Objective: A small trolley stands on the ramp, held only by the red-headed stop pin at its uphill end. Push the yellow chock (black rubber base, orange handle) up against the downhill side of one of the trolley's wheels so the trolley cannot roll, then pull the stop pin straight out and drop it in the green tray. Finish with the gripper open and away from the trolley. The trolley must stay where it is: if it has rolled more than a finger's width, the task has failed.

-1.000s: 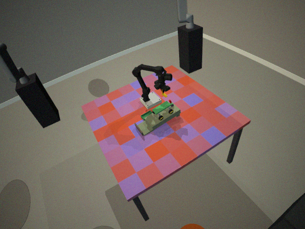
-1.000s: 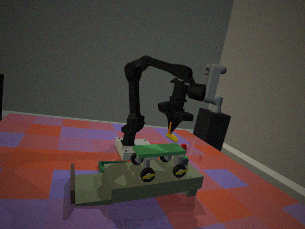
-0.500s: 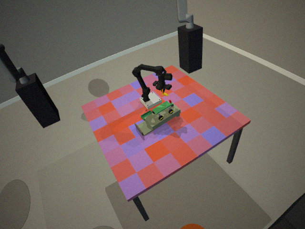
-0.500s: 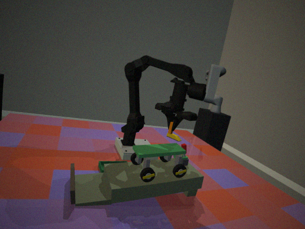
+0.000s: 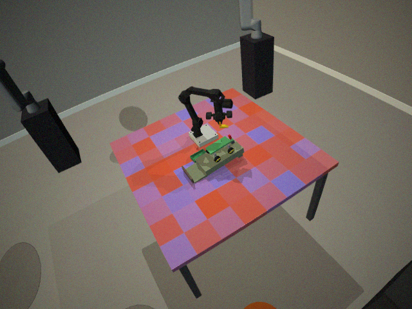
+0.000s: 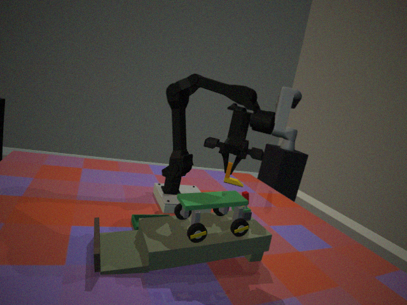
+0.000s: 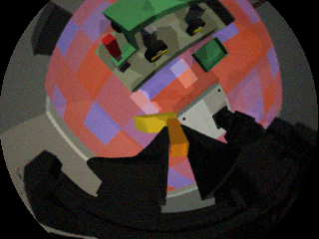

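Observation:
My gripper (image 5: pixel 219 122) (image 6: pixel 229 170) (image 7: pixel 173 128) is shut on the orange handle of the chock and holds it in the air, behind and above the trolley's uphill end. The chock (image 5: pixel 223 126) (image 6: pixel 233 182) (image 7: pixel 155 121) shows yellow, its base hanging below the fingertips; its rubber underside is hidden. The trolley, with a green deck (image 5: pixel 219 145) (image 6: pixel 212 199) (image 7: pixel 145 12) and black wheels, stands on the ramp (image 5: pixel 196 172) (image 6: pixel 177 258) (image 7: pixel 134 80). The red-headed stop pin (image 5: pixel 230 136) (image 6: pixel 245 196) (image 7: pixel 112 46) stands upright at the trolley's uphill end.
The green tray (image 5: pixel 196 156) (image 6: pixel 135 222) (image 7: pixel 210 54) sits beside the ramp on the arm's side. The white arm base (image 5: pixel 208 135) (image 6: pixel 167 203) (image 7: pixel 203 117) stands behind the ramp. An upright end board (image 6: pixel 96 244) closes the ramp's low end.

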